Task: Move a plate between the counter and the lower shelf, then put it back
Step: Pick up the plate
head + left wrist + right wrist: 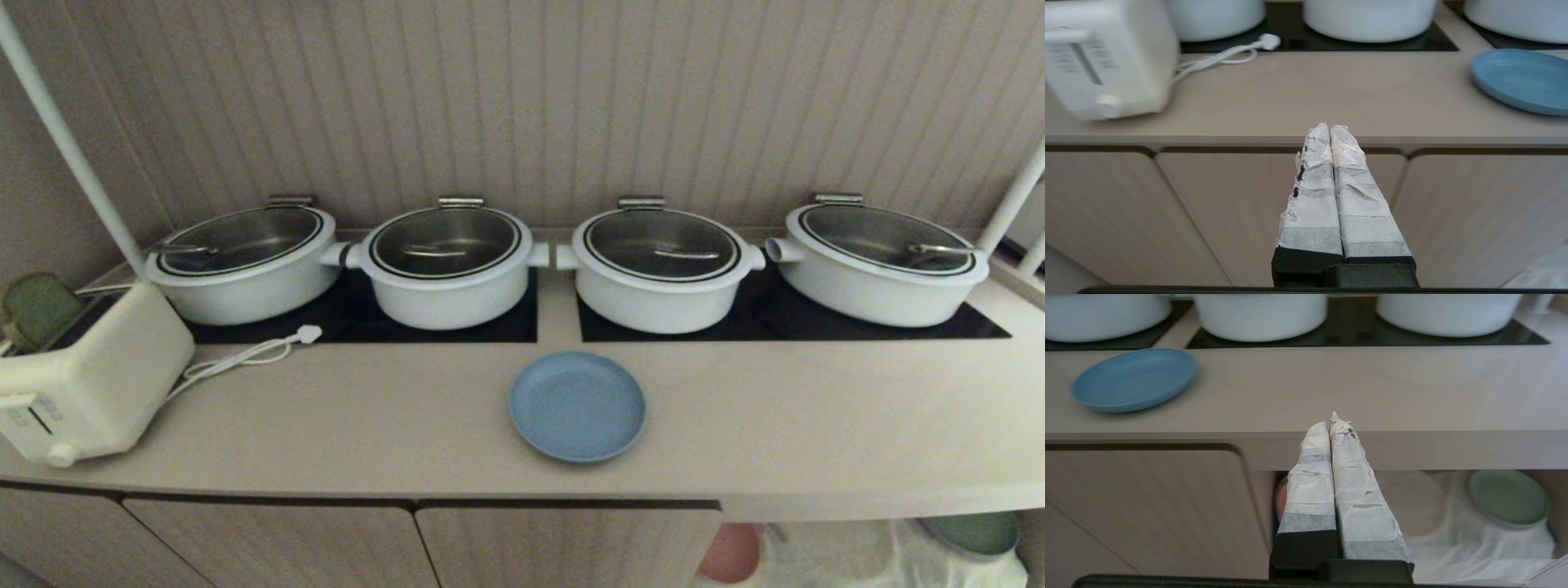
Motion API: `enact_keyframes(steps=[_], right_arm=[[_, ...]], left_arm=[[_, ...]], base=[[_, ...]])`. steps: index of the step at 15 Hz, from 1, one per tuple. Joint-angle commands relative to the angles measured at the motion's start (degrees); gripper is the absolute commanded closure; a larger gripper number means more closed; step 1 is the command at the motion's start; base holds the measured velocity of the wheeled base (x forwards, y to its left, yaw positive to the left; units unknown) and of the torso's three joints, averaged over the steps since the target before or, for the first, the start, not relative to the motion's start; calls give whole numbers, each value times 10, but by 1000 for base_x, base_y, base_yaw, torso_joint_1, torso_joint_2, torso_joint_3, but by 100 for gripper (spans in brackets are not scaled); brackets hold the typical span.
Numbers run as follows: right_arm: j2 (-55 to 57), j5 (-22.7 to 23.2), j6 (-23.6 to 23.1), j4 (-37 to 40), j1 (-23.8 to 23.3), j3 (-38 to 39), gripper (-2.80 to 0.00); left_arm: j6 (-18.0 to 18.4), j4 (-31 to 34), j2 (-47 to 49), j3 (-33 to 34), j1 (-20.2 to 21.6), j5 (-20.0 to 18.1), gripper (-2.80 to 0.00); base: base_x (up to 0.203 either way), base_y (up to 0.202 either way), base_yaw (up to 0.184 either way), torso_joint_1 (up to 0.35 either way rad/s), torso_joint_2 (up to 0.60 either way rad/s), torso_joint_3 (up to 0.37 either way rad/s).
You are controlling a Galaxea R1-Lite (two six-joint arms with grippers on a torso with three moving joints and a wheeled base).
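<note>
Round matte plate [577, 406] on smooth counter [367, 416]

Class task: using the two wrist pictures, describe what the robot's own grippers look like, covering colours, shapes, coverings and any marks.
The left gripper has two long tapering fingers wrapped in wrinkled white tape, greyer towards a black blocky base; the tape is frayed along one edge, with dark patches showing through. The right gripper looks alike: white taped fingers, grey bands lower down, a black base and a ragged tip.

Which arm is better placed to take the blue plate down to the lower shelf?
Probably the right. The right gripper hangs before the open lower shelf, with the blue plate close by; the left gripper faces closed cabinet doors.
</note>
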Motion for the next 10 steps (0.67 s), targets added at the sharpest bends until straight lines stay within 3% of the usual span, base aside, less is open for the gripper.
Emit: enact_keyframes(steps=[1,6,10], right_arm=[[1,0,0,0,0,0,0],[1,0,2,-1,0,0,0],[1,0,5,-1,1,0,0]], left_arm=[[0,0,0,0,0,0,0],[0,0,0,0,0,0,0],[0,0,0,0,0,0,0]], base=[[0,193,0,5,2,4],[0,172,1,2,2,3],[0,0,0,0,0,0]])
